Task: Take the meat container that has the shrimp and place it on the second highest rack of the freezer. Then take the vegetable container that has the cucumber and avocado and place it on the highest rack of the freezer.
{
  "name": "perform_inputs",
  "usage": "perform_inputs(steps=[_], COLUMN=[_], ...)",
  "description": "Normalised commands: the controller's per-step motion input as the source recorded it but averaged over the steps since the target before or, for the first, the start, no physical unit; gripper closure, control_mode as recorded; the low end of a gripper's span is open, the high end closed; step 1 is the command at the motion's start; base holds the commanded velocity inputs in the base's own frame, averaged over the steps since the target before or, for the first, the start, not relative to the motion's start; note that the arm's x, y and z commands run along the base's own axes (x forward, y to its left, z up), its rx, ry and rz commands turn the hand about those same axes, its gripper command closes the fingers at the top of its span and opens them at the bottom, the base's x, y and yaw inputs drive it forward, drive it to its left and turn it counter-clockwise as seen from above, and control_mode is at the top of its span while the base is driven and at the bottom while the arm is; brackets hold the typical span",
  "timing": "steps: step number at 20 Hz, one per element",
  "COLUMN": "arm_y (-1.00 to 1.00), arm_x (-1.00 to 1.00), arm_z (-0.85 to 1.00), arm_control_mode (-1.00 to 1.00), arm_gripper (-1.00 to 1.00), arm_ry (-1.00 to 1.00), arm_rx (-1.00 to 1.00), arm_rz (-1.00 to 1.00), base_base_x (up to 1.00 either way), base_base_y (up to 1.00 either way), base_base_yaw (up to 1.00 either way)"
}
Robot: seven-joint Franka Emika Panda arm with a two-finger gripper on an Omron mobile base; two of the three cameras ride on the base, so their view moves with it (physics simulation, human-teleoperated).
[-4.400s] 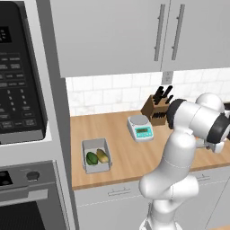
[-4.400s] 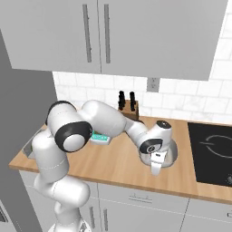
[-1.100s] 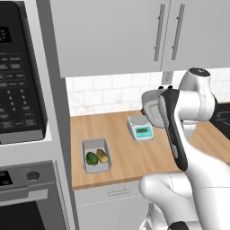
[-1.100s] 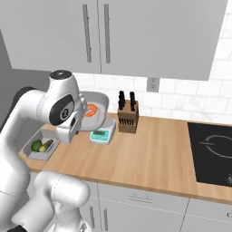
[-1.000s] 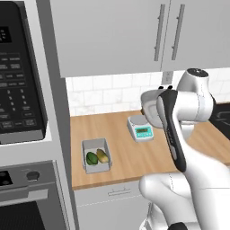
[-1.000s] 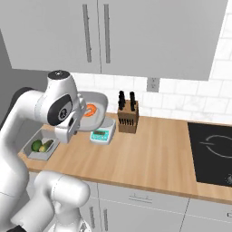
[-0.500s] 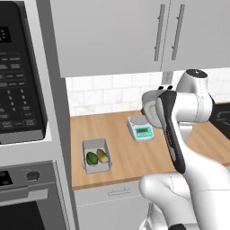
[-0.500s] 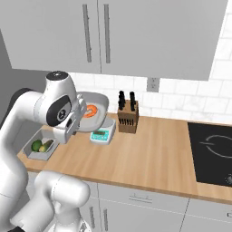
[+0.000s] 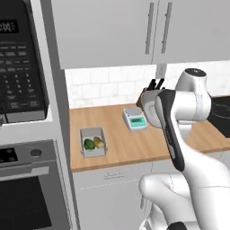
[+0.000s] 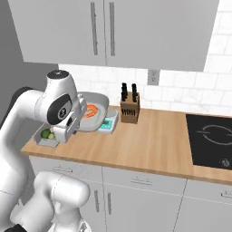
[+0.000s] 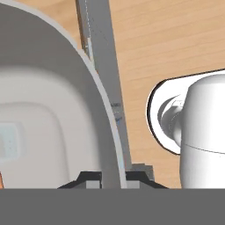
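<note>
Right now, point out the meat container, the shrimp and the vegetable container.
meat container (image 10: 99,100): right base view, on its pale rim at the upper right.
shrimp (image 10: 91,111): right base view, on the orange lump inside the tray.
vegetable container (image 9: 92,148): left base view, on its front wall.

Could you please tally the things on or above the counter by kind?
Containers: 2, the meat container held by the gripper, and the vegetable tub.
Food pieces: 3, the shrimp and a green and a yellow piece.
Kitchen scale: 1.
Knife block: 1.
Total: 7.
</note>
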Motion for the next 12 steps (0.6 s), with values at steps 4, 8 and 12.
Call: perform_inputs(steps=[4,8,12], arm_y=[0.0,0.0,0.0], arm_x=[0.0,0.0,0.0], arm_z=[0.0,0.0,0.0], arm_control_mode=[1.0,1.0,1.0], arm_gripper=[1.0,1.0,1.0], arm_ry=[0.0,0.0,0.0], arm_rx=[0.0,0.0,0.0], arm_rz=[0.0,0.0,0.0], base_base_x=[-1.0,-0.84,-0.26], base_base_y=[-0.43,-0.16,0.01], base_base_yaw=[0.05,0.32,0.7])
